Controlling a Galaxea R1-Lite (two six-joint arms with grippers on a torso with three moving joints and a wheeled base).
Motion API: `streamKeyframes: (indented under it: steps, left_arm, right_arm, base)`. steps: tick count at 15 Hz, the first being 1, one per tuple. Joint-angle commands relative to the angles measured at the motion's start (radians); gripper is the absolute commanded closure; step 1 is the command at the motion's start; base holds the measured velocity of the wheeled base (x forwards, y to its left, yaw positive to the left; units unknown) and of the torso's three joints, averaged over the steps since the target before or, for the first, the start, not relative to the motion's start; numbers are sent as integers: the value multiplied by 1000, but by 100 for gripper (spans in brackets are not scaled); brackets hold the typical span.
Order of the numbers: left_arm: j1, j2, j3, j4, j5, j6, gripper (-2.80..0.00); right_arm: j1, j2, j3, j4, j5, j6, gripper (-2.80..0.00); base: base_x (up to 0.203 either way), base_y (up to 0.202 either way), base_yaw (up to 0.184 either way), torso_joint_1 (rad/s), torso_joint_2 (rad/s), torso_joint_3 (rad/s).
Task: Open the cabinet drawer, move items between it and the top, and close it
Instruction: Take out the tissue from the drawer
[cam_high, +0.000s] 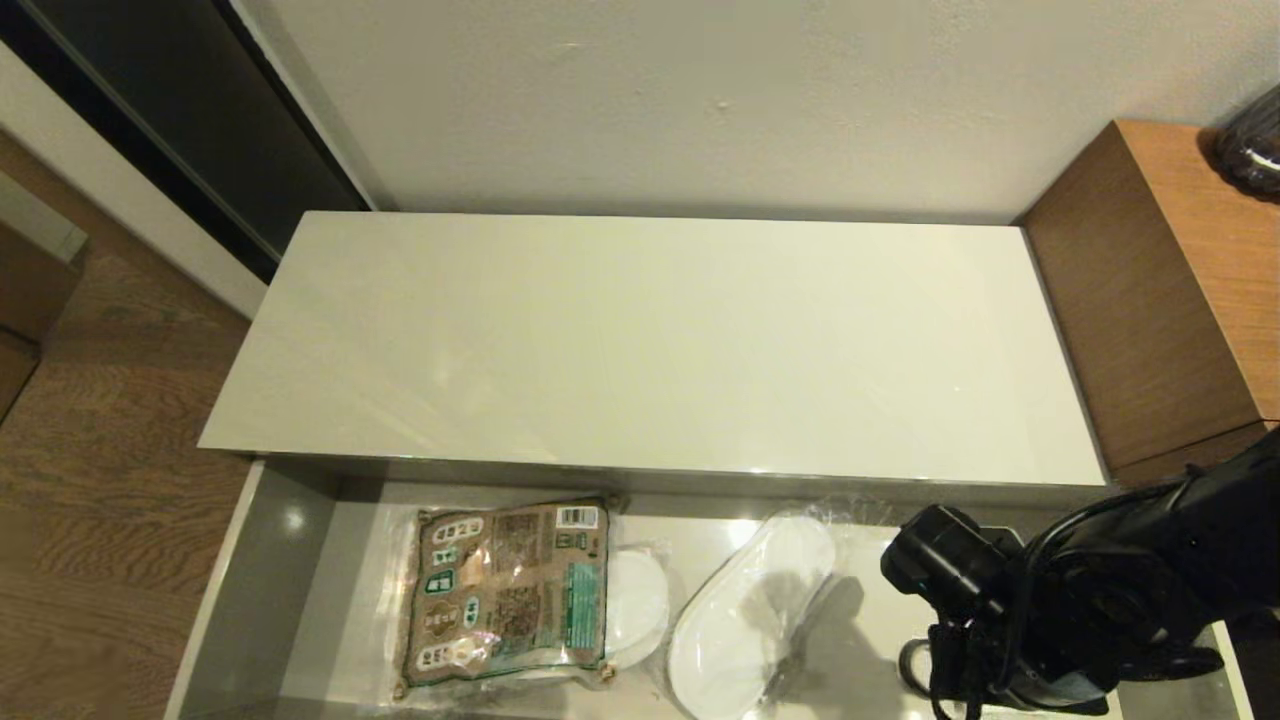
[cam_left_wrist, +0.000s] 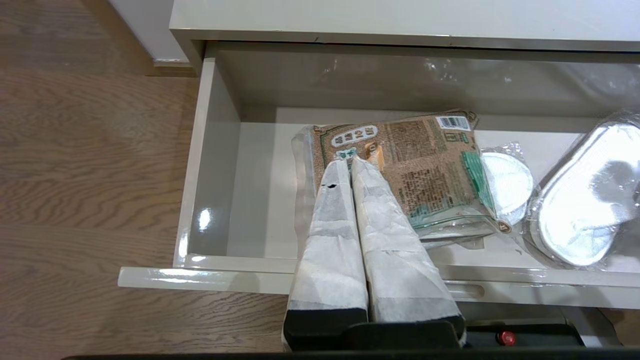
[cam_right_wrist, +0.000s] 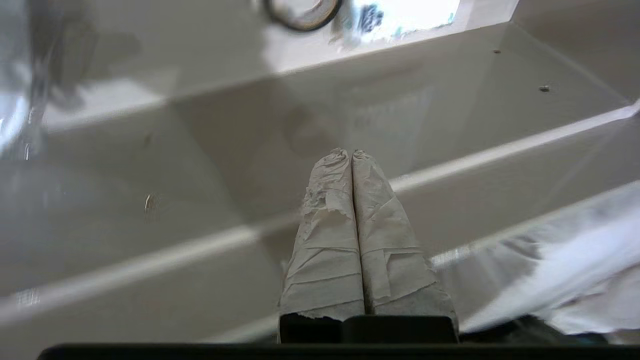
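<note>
The cabinet drawer (cam_high: 262, 560) stands pulled out under the top (cam_high: 650, 340), which is bare. The brown-and-green packet (cam_high: 505, 590) lies flat on the drawer's base, left of centre. My left gripper (cam_left_wrist: 350, 159) is shut and holds nothing; its taped fingers reach over the front panel (cam_left_wrist: 200, 280) with the tips above the packet (cam_left_wrist: 425, 165). My right arm (cam_high: 1060, 610) hangs over the drawer's right end. My right gripper (cam_right_wrist: 350, 152) is shut and empty, close to a grey drawer wall (cam_right_wrist: 200, 200). The dark tape ring (cam_right_wrist: 302, 12) and the tissue pack (cam_right_wrist: 400, 12) show beyond it.
Plastic-wrapped white slippers (cam_high: 745, 615) lie in the middle of the drawer, one partly under the packet. A taller brown wooden unit (cam_high: 1160, 290) stands at the top's right end. Wood floor (cam_high: 100, 480) lies to the left.
</note>
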Motion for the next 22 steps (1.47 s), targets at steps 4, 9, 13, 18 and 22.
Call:
streamKeyframes:
  steps: [4, 9, 13, 18, 22]
  left_arm:
    - [0, 2, 0, -1, 0, -1, 0]
    - [0, 2, 0, -1, 0, -1, 0]
    - [0, 2, 0, -1, 0, -1, 0]
    - [0, 2, 0, -1, -2, -1, 0]
    - [0, 2, 0, -1, 0, -1, 0]
  right_arm:
    - [-80, 76, 199, -278, 0, -21, 0]
    - [-230, 222, 241, -579, 3, -194, 0]
    - [-296, 318, 256, -729, 0, -298, -280]
    - [-335, 420, 304, -1007, -36, -481, -280]
    - [-418, 452, 291, -1017, -40, -518, -280]
  base:
    - [0, 0, 0, 0, 0, 0]
    - [0, 0, 0, 0, 0, 0]
    - [0, 0, 0, 0, 0, 0]
    - [0, 0, 0, 0, 0, 0]
    - [0, 0, 0, 0, 0, 0]
